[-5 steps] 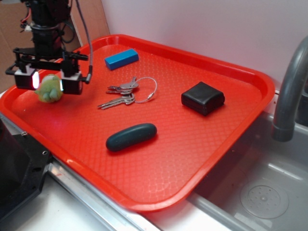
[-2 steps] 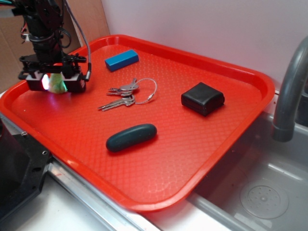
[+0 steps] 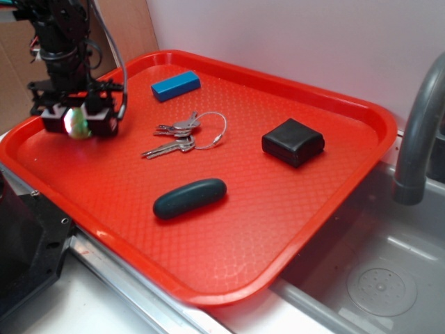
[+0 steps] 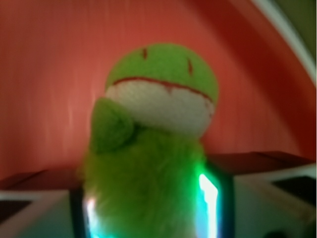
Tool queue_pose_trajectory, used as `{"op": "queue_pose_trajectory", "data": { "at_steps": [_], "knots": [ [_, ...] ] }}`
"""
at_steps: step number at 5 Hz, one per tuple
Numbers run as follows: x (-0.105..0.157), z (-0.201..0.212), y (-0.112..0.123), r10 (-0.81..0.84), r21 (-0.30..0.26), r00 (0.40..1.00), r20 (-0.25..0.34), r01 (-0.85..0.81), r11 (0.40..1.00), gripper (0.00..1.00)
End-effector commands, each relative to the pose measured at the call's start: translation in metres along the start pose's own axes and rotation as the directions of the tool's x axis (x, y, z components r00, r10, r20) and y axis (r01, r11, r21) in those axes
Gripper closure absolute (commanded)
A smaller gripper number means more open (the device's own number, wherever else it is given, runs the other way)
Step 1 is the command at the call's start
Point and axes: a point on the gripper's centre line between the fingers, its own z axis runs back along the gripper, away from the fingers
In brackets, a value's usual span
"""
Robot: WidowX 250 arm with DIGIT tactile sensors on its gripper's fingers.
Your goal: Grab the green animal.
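The green animal is a small fuzzy lime-green plush at the far left of the red tray. My gripper is shut on it, one lit pad on each side of its body. In the wrist view the green animal fills the middle, with a green head, a pale muzzle and red stitching. Its furry body is squeezed between my glowing fingers, and the gripper sits low in that view.
On the tray lie a blue block, a key bunch, a black box and a dark teal capsule. A grey faucet and a sink are to the right. A wall stands behind the tray.
The jaws have closed from wide open onto the green animal, and the gripper has shifted slightly down and back.
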Motion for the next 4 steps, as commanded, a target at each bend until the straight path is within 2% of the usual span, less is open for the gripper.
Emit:
{"op": "queue_pose_trajectory", "data": {
  "at_steps": [1,2,3,4],
  "knots": [
    [-0.061,0.111,-0.051,0.090,-0.151,0.995,0.052,-0.081,0.985,1.00],
    [-0.097,0.162,-0.059,0.054,-0.254,0.996,0.064,-0.036,0.966,1.00],
    [-0.105,0.212,-0.048,0.082,-0.280,0.996,0.036,-0.068,0.958,1.00],
    [-0.111,0.261,-0.041,0.074,-0.284,0.995,0.069,-0.051,0.957,1.00]
  ]
}}
